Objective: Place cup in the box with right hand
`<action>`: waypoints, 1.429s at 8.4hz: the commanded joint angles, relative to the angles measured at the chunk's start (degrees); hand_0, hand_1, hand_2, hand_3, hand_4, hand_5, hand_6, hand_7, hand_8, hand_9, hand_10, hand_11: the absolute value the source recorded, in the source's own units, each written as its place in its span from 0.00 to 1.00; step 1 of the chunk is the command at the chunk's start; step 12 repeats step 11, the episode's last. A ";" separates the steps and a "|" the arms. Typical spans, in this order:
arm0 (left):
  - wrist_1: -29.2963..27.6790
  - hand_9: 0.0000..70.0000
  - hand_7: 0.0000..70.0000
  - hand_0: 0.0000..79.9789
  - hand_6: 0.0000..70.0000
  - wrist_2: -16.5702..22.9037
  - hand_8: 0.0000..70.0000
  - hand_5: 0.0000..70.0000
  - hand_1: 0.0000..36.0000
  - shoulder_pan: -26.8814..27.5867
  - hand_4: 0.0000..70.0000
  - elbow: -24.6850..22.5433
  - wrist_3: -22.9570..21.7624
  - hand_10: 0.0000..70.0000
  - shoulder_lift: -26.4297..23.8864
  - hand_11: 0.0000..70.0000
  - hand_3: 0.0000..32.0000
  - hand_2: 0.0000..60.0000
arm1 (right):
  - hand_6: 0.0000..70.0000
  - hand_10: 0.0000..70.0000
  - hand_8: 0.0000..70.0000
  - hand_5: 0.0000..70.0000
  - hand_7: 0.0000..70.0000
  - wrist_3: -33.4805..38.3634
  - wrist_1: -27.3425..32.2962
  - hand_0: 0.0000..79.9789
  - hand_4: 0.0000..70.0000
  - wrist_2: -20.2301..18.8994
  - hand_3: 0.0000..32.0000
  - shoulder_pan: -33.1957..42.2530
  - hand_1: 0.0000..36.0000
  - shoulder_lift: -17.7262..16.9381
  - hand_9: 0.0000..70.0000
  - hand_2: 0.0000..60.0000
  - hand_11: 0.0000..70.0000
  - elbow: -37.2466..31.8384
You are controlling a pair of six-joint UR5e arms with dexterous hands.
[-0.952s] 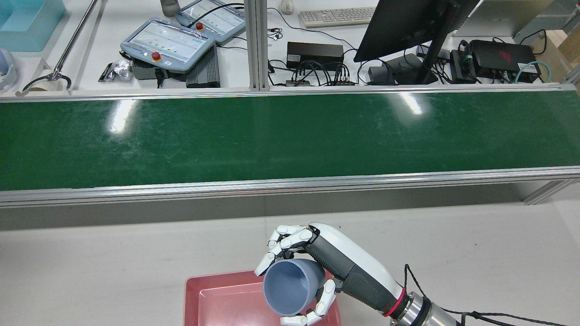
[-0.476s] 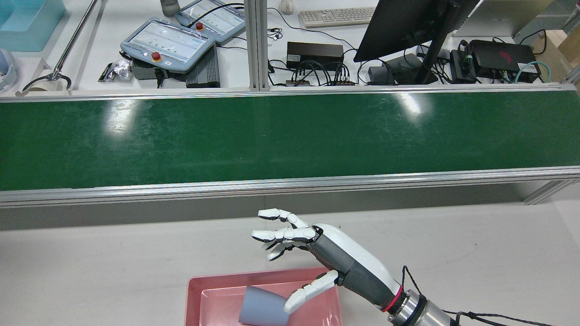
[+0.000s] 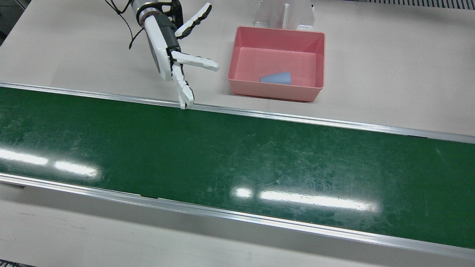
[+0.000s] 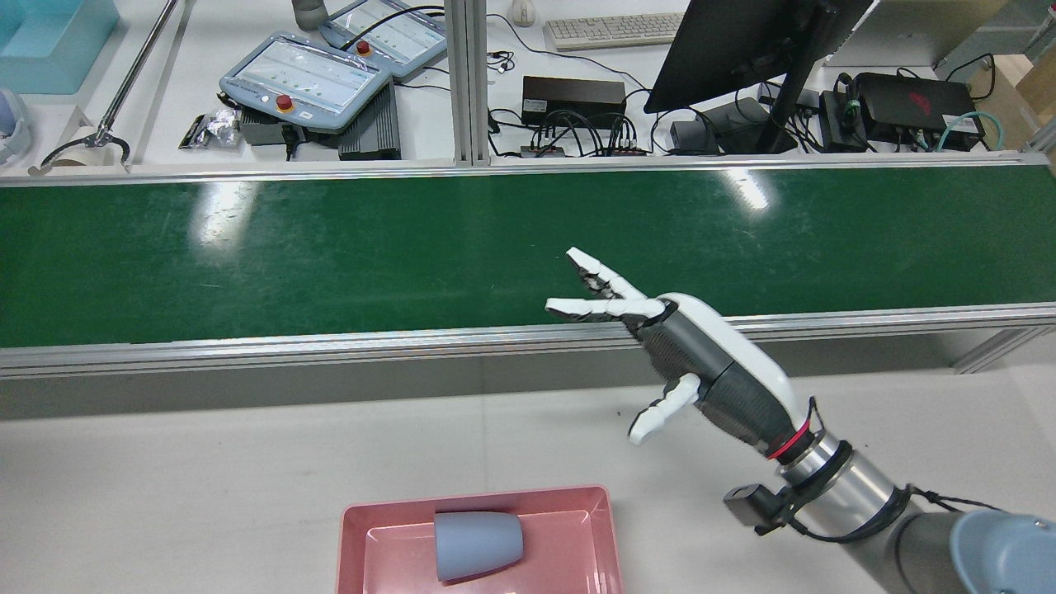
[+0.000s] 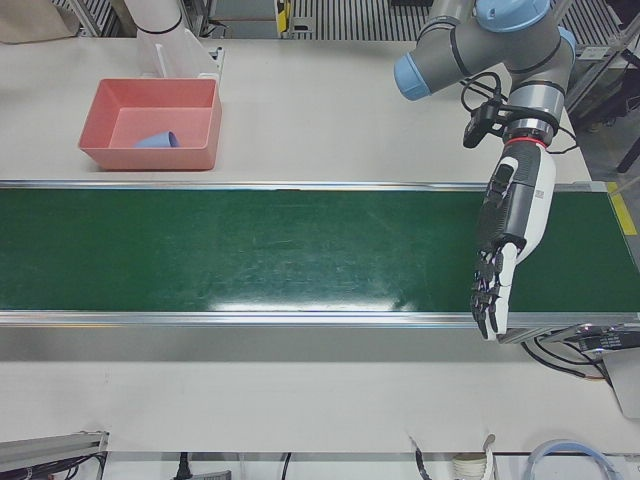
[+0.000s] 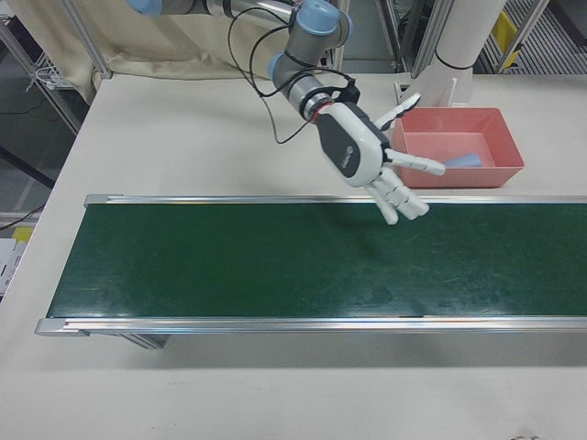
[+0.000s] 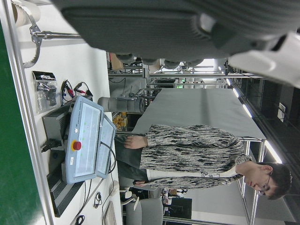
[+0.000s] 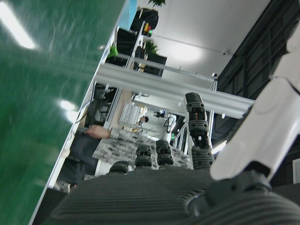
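The blue-grey cup (image 4: 477,544) lies on its side inside the pink box (image 4: 355,528) at the table's near edge. It also shows in the front view (image 3: 276,78), inside the box (image 3: 274,91). My right hand (image 4: 685,363) is open and empty, its fingers spread. It hovers to the right of the box and reaches toward the belt's near rail. In the front view this hand (image 3: 174,59) is left of the box, apart from it. My left hand (image 5: 510,225) hangs open and empty over the far end of the belt, fingers pointing out nearly level.
The green conveyor belt (image 3: 237,155) runs across the whole table between aluminium rails. Beyond it in the rear view stand teach pendants (image 4: 305,82), a monitor (image 4: 742,49) and cables. A white pedestal (image 3: 284,15) stands just behind the box.
My right hand opened and let go of the cup, which dropped into the box and now lies on its side. The hand then rose and moved right, toward the belt.
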 commanded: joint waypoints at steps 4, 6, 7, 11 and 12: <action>-0.01 0.00 0.00 0.00 0.00 0.00 0.00 0.00 0.00 0.00 0.00 0.03 0.00 0.00 0.00 0.00 0.00 0.00 | 0.07 0.04 0.10 0.04 0.32 18.09 17.97 0.54 0.21 -22.76 0.00 34.83 0.11 -6.51 0.22 0.11 0.07 -27.71; -0.01 0.00 0.00 0.00 0.00 0.00 0.00 0.00 0.00 0.00 0.00 0.03 0.00 0.00 0.00 0.00 0.00 0.00 | 0.08 0.05 0.11 0.04 0.36 18.50 21.21 0.53 0.20 -22.94 0.00 38.61 0.15 -10.20 0.24 0.16 0.08 -29.19; -0.01 0.00 0.00 0.00 0.00 0.00 0.00 0.00 0.00 0.00 0.00 0.03 0.00 0.00 0.00 0.00 0.00 0.00 | 0.09 0.03 0.11 0.04 0.37 18.50 21.21 0.54 0.23 -22.94 0.00 38.71 0.13 -10.91 0.25 0.12 0.06 -29.02; -0.01 0.00 0.00 0.00 0.00 0.00 0.00 0.00 0.00 0.00 0.00 -0.06 0.00 0.00 0.00 0.00 0.00 0.00 | 0.10 0.04 0.13 0.05 0.42 15.89 18.68 0.58 0.24 -24.79 0.00 45.89 0.14 -11.62 0.27 0.04 0.07 -22.90; -0.01 0.00 0.00 0.00 0.00 0.00 0.00 0.00 0.00 0.00 0.00 -0.06 0.00 0.00 0.00 0.00 0.00 0.00 | 0.10 0.04 0.13 0.05 0.42 15.89 18.68 0.58 0.24 -24.79 0.00 45.89 0.14 -11.62 0.27 0.04 0.07 -22.90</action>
